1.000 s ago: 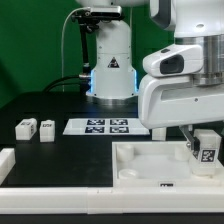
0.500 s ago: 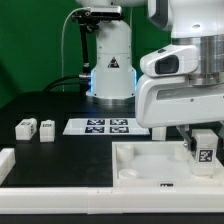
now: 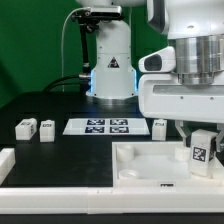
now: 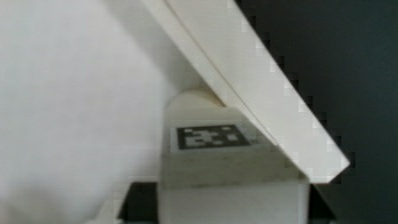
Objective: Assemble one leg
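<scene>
This is a robotics lab bench. A white robot arm base [image 3: 111,65], lit blue and stickered with a warning triangle [image 3: 113,63], stands on a black counter [image 3: 60,150] well behind the fingers [image 3: 186,130], against a green curtain [image 3: 30,50]. The marker board [image 3: 108,126] lies between that base and the fingers. Square printed tags mark the leg [image 3: 203,152] gripped in the fingers and the loose white blocks [image 3: 26,127] well off to their side.

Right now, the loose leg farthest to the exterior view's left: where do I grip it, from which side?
Probably from straight above, closing across the two side faces of the far-left leg. It sits free on the table, with a gap to the neighbouring leg, and nothing over it.
</scene>
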Robot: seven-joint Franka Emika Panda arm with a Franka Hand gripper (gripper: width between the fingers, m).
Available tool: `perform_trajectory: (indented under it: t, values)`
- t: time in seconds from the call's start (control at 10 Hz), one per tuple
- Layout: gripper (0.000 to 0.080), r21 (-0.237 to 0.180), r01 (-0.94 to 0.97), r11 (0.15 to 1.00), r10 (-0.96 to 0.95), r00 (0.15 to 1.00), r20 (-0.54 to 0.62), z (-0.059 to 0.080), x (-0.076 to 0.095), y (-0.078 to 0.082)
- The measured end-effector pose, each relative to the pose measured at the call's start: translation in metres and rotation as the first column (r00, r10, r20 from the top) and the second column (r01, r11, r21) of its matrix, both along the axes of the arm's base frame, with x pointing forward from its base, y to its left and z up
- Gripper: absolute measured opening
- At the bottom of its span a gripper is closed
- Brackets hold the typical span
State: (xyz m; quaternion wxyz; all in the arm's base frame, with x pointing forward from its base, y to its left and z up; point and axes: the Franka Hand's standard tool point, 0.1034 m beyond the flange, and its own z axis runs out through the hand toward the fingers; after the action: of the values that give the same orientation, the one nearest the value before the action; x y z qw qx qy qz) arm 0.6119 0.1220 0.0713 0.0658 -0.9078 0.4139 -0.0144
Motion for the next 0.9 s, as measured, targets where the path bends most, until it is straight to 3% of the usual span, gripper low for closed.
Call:
perform_trajectory:
  t: [0.4, 0.6, 0.7, 0.8, 0.9]
  values:
    - [0.0298, 0.049, 0.379, 0.924, -0.376, 0.925, -0.063, -0.0007, -0.0001, 0.0028]
    - [0.0298, 0.048, 0.352, 0.935, -0.349, 0.935, -0.059, -0.0009, -0.0002, 0.0031]
    - [0.0498, 0.047, 0.310, 0.950, -0.308, 0.950, -0.052, -0.0010, -0.0004, 0.0038]
    - [0.0612, 0.047, 0.303, 0.952, -0.301, 0.952, -0.046, -0.0032, -0.0034, 0.0084]
    - [0.0612, 0.042, 0.213, 0.976, -0.211, 0.977, -0.033, -0.0038, -0.0043, 0.0091]
